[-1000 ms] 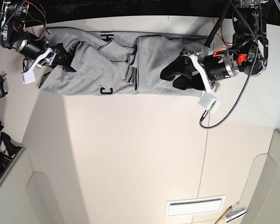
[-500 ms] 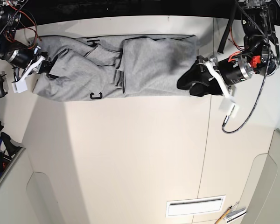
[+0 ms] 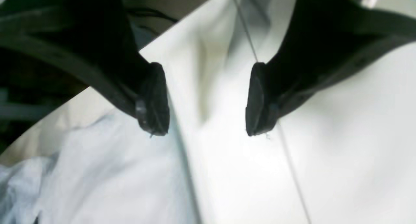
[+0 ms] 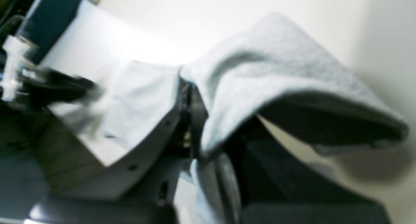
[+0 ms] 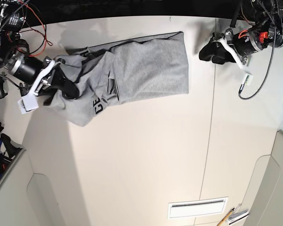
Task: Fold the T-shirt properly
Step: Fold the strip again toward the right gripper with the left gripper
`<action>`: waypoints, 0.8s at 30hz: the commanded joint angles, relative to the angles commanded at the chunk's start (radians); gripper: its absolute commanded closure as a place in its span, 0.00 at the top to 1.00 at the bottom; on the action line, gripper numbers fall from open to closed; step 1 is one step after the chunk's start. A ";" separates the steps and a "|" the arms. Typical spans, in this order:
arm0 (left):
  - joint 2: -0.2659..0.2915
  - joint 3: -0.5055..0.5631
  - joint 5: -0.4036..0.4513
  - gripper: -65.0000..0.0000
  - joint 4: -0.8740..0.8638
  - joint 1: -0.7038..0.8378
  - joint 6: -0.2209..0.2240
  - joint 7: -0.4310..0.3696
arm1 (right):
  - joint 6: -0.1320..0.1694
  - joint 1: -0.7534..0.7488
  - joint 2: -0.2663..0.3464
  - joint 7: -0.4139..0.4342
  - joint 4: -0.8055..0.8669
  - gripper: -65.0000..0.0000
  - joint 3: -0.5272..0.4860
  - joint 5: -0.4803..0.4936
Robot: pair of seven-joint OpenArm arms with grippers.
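From here, the right hand [image 5: 71, 89] grips the bunched end of the T-shirt [image 5: 153, 68], whose long axis runs across the table [image 5: 146, 165] toward the left hand [image 5: 221, 52], parted, empty, beyond the smooth folded end.

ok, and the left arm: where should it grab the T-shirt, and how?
I'd take the straight right edge of the T-shirt in the base view, near its lower corner, coming in from the right. The left gripper is open on that side, and the edge lies flat, so one finger probably has to slide under it.
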 joint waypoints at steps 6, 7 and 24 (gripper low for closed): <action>0.001 0.056 0.000 0.63 -0.067 0.000 0.000 -0.028 | -0.013 0.000 -0.102 0.052 0.042 0.00 -0.242 -0.121; 0.001 0.069 0.000 0.63 -0.067 0.000 0.000 -0.029 | -0.019 0.000 -0.117 0.064 0.042 0.00 -0.285 -0.153; 0.008 -0.083 -0.122 0.63 -0.064 -0.003 0.000 0.052 | -0.027 0.101 -0.153 0.286 0.021 0.58 -0.970 -0.604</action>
